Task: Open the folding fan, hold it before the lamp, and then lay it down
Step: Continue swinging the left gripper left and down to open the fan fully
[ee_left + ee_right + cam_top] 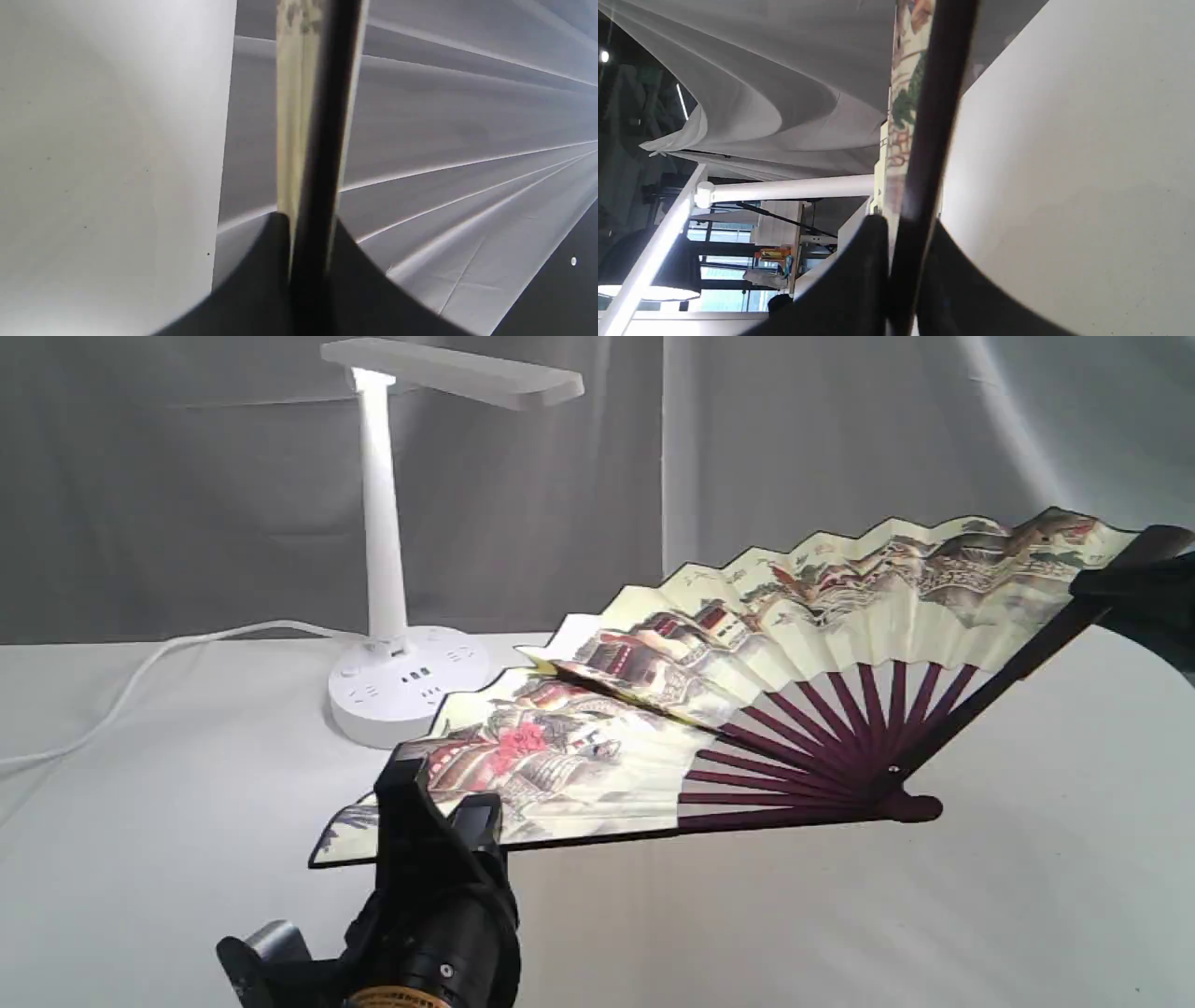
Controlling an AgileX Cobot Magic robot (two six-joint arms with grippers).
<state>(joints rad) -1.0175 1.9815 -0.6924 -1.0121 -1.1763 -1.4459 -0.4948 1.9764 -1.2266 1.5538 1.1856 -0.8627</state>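
Paper leaf [840, 607]: cream, pleated and painted. I judge it thin, easy to crease or tear, and no place for my fingers.
Wood: the maroon ribs [840, 709] look slim and springy. The two outer guards look thicker and stiff along their length.
Weight: light, I expect, though this wide spread would catch air if swung fast.
Left gripper [439, 812]: closed on the lower guard [607, 838] near its outer end. In the left wrist view the dark strip runs straight between my fingers.
Right gripper [1120, 583]: closed on the upper guard [1008, 672] near its tip, and raised high on the right.
Fan [747, 644]: spread wide between my two grippers, in front of the lamp [383, 551] and to its right. Its left pleats are just before the lamp's round base.
Rivet [894, 770]: in the air, well above the table [934, 915]. The fan's butt end does not touch it.
Trouble spot: near the middle one pleat overlaps the next, so the leaf is not evenly stretched.
Best hold: the guards only, squeezed flat-on. Pulling them apart too hard would probably strain the paper at that fold.
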